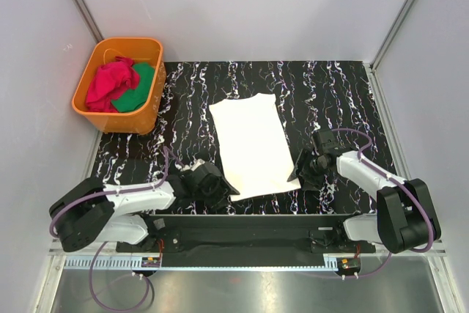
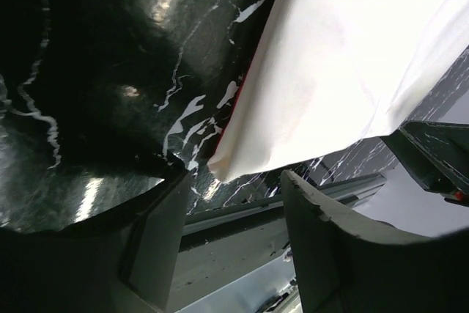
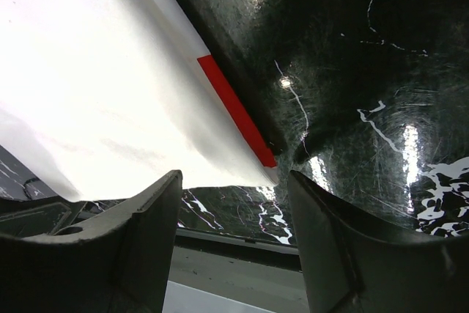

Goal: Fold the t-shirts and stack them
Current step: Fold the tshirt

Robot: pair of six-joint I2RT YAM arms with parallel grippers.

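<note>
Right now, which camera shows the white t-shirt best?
The top external view: the whole white t-shirt lies flat on the table, outline complete. The left wrist view shows both near corners; the right wrist view, one edge with a red strip along it.

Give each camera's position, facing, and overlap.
Top external: above and behind the bases, looking down on the black marbled table, orange plastic tub, folded cream-white cloth t-shirt; left claw, right claw show.
Left wrist: low over the table, facing the shirt's near left corner; own fingers show.
Right wrist: low, facing the near right corner, red strip along its edge; own fingers show.
Shared: all views see that shirt and table.
</note>
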